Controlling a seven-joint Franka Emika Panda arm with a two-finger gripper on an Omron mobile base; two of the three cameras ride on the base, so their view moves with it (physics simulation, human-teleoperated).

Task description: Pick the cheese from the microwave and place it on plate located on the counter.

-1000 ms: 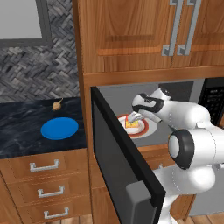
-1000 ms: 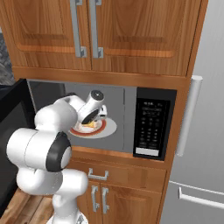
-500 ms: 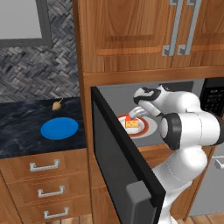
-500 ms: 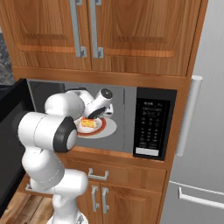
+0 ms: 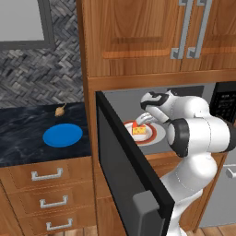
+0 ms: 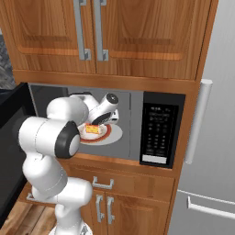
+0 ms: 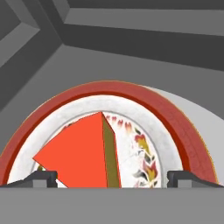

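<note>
A: The jaws stood spread wide inside the microwave (image 6: 131,124), one dark fingertip (image 7: 41,178) at each lower corner of the hand view and nothing pinched between them. The gripper (image 5: 143,119) hung just above the cheese (image 5: 138,131), tilted down toward it from the white arm (image 5: 198,133).

B: And the cheese itself?

A: It lay on the white plate with the red rim (image 7: 175,127), on the grey floor of the microwave. In the hand view the orange wedge (image 7: 81,153) sat between the two fingertips, nearer the left one, its darker yellow side face turned to the right. Whether a fingertip touched it could not be told.

B: The door?

A: The black door (image 5: 126,170) was swung fully open toward the camera in the left base view. The keypad panel (image 6: 158,133) showed at the microwave's right in the right base view, beside a grey fridge door (image 6: 215,114).

B: Where was the blue plate?

A: The blue plate (image 5: 62,135) lay flat on the black marble desk (image 5: 23,143), left of the microwave and well apart from the cheese. A small tan bulb (image 5: 60,110) sat behind it near the herringbone wall. Wooden drawers (image 5: 46,184) with silver handles ran below the desk.
</note>
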